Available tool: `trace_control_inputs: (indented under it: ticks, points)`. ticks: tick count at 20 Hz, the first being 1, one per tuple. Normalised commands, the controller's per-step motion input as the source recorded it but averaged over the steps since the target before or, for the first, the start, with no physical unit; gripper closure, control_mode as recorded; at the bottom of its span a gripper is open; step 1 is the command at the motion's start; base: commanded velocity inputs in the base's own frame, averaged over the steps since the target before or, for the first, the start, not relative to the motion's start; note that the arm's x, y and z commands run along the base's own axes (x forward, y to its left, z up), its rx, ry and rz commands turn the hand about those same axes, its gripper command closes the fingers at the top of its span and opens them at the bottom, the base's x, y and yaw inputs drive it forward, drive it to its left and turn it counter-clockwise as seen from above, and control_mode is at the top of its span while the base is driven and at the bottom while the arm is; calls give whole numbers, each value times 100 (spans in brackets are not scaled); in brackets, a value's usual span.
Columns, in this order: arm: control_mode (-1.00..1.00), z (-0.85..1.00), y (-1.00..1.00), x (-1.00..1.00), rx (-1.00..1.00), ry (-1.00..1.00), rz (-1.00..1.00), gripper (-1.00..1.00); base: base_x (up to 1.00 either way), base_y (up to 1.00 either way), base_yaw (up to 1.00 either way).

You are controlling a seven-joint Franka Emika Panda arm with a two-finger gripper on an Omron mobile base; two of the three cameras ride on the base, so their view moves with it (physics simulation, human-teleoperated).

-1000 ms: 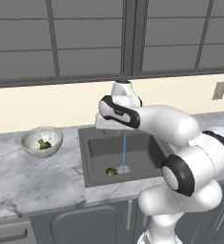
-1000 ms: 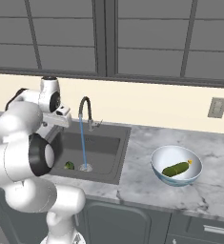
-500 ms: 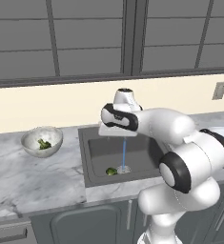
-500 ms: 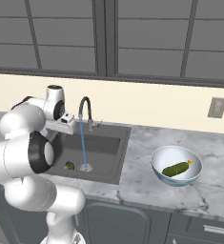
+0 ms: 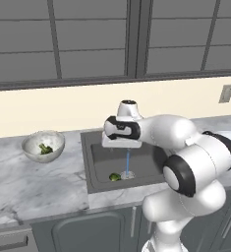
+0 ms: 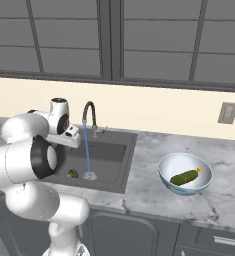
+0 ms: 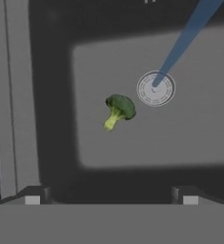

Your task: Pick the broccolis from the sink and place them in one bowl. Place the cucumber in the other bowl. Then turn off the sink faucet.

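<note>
Lying in sink (image 7: 51, 95), broccoli (image 7: 118, 110), beside drain (image 7: 155, 88)

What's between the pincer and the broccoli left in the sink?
Nothing: in the hand view the open pincer looks straight down at the broccoli on the bare sink floor. The water stream falls beside it, onto the drain.
</note>
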Motion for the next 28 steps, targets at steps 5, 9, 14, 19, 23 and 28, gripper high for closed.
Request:
trace_control_inputs:
  ticks: [5,9,14,19,23,28]
  points:
    - [-100,-35,0,0,0,5,0,-100,0,0,0]
    - [-100,-42,0,0,0,5,0,-100,0,0,0]
    - [-100,-50,0,0,-1,2,0,-100,0,0,0]
    - [-100,-50,0,5,0,0,0,-100,0,0,0]
    - [-100,-46,0,10,0,0,0,-100,0,0,0]
    - [-100,-38,0,1,0,0,0,-100,0,0,0]
